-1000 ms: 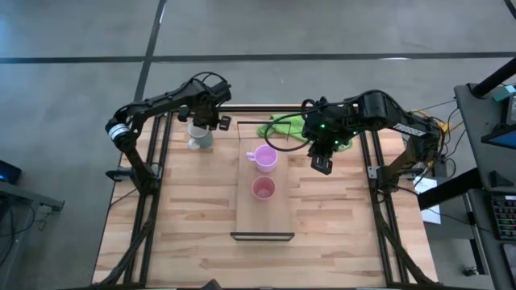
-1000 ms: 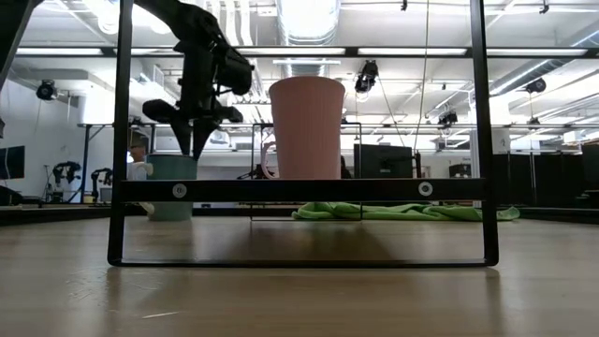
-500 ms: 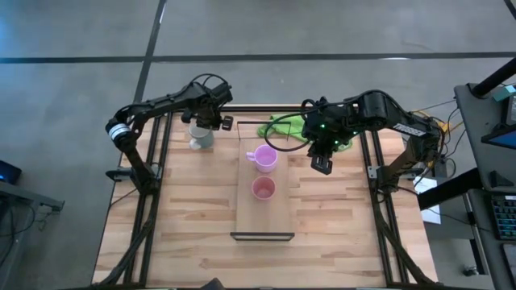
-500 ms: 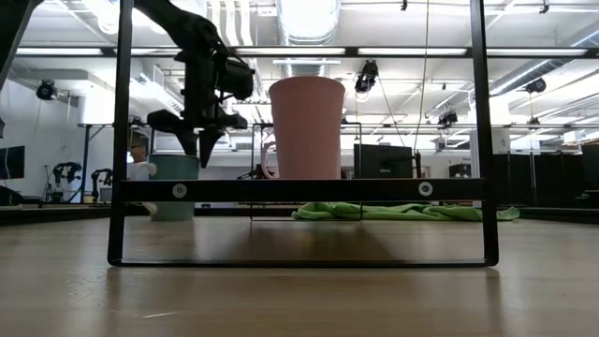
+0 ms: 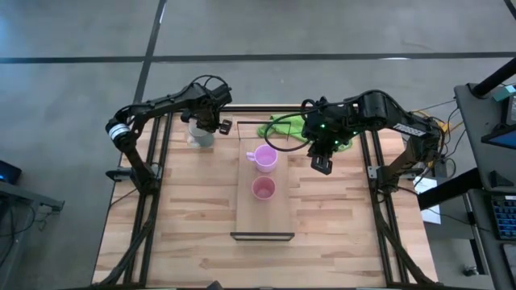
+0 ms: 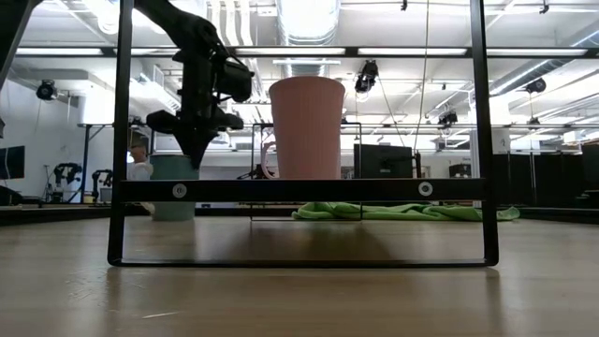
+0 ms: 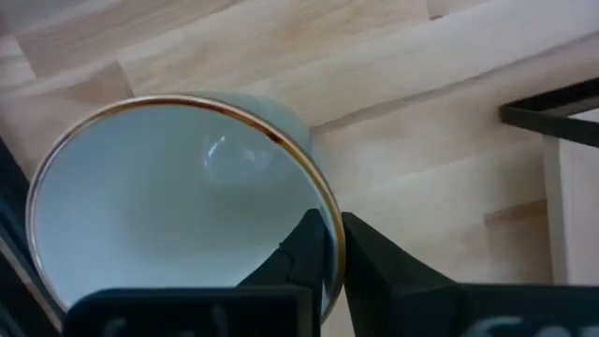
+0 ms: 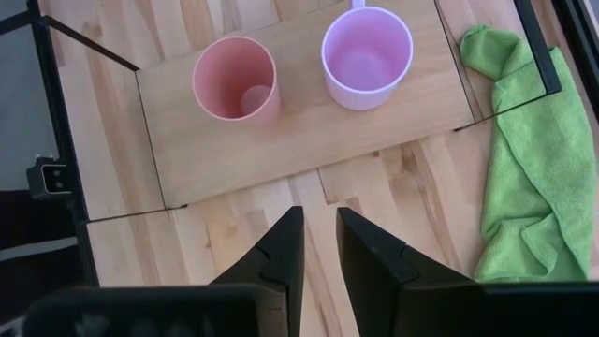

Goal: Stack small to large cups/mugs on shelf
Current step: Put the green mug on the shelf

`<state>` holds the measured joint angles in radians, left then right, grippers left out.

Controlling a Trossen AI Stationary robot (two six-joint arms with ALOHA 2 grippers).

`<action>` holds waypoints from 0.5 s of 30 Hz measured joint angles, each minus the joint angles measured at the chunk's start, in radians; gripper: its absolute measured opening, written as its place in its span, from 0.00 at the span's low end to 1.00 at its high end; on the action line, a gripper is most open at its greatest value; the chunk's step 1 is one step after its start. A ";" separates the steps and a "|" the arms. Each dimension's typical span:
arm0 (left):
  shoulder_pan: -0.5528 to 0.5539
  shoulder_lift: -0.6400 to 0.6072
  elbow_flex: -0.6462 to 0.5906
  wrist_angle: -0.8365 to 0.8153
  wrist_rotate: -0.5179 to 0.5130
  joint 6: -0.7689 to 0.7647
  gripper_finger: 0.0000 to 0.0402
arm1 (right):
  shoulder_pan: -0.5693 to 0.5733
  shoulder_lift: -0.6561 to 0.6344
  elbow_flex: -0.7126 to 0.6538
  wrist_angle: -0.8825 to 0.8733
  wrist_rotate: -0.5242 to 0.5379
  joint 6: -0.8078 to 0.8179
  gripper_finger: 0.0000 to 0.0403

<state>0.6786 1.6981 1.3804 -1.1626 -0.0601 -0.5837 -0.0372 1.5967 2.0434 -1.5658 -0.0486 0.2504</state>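
Observation:
The white-grey mug [image 5: 199, 136] [image 6: 174, 168] stands upright on the table, left of the shelf's far end. My left gripper [image 5: 211, 122] [image 7: 333, 245] is right above it, shut on its rim. On the light-wood shelf [image 5: 263, 219] the lilac mug [image 5: 265, 158] [image 8: 366, 55] stands upright at the far end, and the salmon-pink cup [image 5: 263, 188] [image 8: 236, 78] [image 6: 307, 126] stands just nearer. My right gripper [image 5: 321, 163] [image 8: 320, 234] hovers right of the shelf, beside the lilac mug, its fingers a narrow gap apart and touching nothing. My left gripper pinches the white-grey mug's rim [image 7: 329, 211] on the side toward the shelf, with one finger [image 7: 304, 251] inside the mug and the other [image 7: 374, 267] outside. The fingers come from above, pointing down. The mug stands upright with its base on the table.
A green cloth [image 5: 292, 129] [image 8: 524, 159] lies crumpled at the table's far edge, between the shelf's far end and my right arm. The shelf's black end frame [image 6: 299, 190] stands at its near end. Bare tabletop [image 5: 193, 209] lies on both sides of the shelf.
In the low view my left gripper's fingers were spread above the mug half a second ago. They have since come down and closed on its rim. The mug stays on the table, and my right arm has kept still.

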 joint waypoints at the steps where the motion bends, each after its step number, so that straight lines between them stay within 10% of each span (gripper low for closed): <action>1: -0.003 0.000 0.000 -0.005 0.001 0.008 0.02 | 0.000 0.000 0.000 0.000 0.000 0.000 0.15; 15: -0.210 -0.008 -0.001 -0.206 0.002 0.215 0.01 | 0.000 0.000 0.000 0.006 0.000 -0.009 0.15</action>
<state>0.4681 1.6896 1.3793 -1.3684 -0.0585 -0.3690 -0.0368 1.5967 2.0434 -1.5599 -0.0488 0.2413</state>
